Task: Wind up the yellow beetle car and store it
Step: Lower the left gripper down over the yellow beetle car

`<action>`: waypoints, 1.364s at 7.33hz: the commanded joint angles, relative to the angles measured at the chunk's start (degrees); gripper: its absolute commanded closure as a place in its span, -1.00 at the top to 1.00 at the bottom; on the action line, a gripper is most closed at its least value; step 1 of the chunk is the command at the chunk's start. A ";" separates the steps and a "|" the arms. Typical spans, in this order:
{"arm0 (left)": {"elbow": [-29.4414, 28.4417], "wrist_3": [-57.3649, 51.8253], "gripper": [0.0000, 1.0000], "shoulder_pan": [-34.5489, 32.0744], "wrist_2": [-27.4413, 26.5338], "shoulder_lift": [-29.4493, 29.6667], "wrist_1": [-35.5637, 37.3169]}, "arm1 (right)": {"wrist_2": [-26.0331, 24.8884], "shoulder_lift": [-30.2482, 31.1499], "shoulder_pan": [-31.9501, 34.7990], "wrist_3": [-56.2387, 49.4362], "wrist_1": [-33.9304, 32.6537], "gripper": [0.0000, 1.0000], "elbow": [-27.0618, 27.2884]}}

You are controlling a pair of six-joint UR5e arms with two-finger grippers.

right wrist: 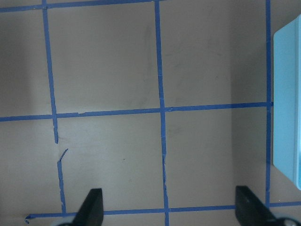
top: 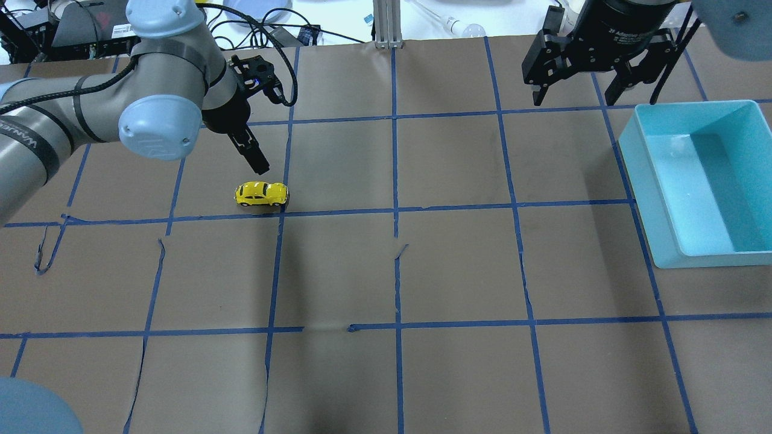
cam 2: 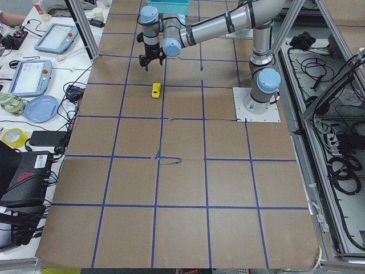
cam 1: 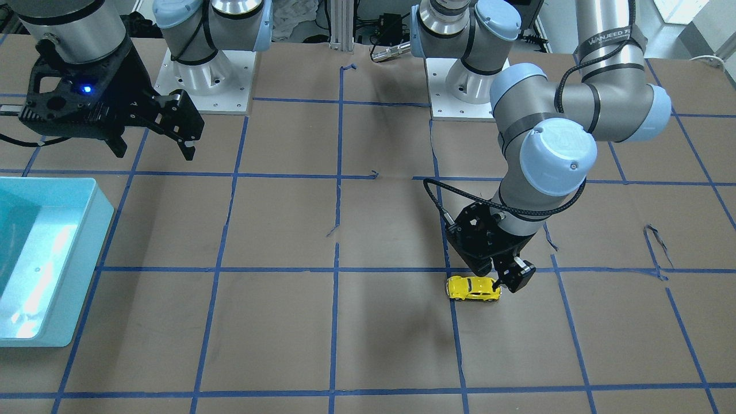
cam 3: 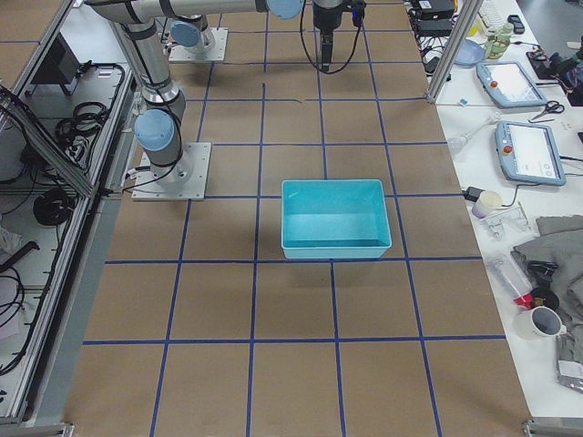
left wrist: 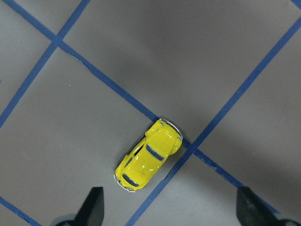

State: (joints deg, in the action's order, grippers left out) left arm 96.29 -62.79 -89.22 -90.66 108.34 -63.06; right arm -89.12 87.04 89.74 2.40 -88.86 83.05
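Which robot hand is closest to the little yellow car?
The left gripper: it hangs open right by the yellow beetle car, while the right gripper is far off near the teal bin.

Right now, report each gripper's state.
Left gripper: open, empty, close to the yellow beetle car.
Right gripper: open, empty.

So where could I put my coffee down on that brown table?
The wide middle of the table, between the yellow beetle car and the teal bin, is bare. It is crowded only at the car, where the left gripper hovers open, and near the bin, where the right gripper hangs.
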 commanded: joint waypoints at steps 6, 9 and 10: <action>4.34 -28.67 0.81 1.40 -4.18 5.74 7.60 | -0.35 0.06 0.00 0.24 0.00 1.00 0.09; 6.45 -29.83 0.75 1.68 -3.65 6.62 9.88 | -0.26 0.15 0.00 0.24 0.00 1.00 0.09; 6.37 -30.28 0.70 1.68 -3.56 7.23 10.75 | -0.26 0.06 0.00 0.24 0.00 1.00 0.09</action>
State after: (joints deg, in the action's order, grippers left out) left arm 102.56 -92.32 -87.57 -94.30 115.01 -53.21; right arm -89.36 87.14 89.74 2.64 -88.86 83.14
